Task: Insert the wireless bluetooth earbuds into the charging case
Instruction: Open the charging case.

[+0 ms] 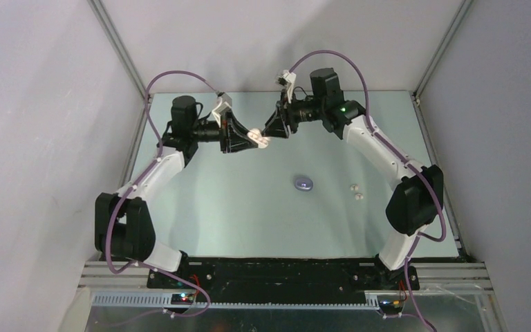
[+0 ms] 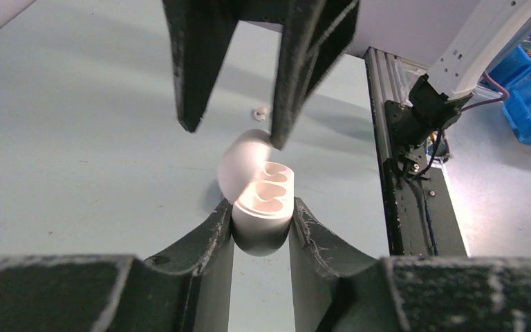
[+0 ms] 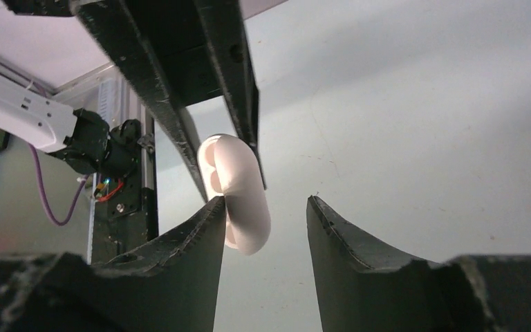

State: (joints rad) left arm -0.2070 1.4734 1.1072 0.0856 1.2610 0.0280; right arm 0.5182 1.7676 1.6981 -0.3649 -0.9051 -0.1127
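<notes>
Left gripper [image 2: 261, 207] pinches the open white case [image 2: 263, 234] in mid-air; right gripper [image 3: 266, 207] spread at its lid [image 2: 238, 162] — contact unclear. Two white earbuds [image 1: 359, 196] lie on the table [image 1: 235, 207], mere specks.

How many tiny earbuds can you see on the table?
2. One white earbud lies on the table right of the purple case; the second white earbud sits beside it. More may hide inside that case.

White charging case [image 2: 261, 220], lid open, up in midair, two white earbuds [image 1: 359, 196] lying on table [image 1: 235, 214]
</notes>
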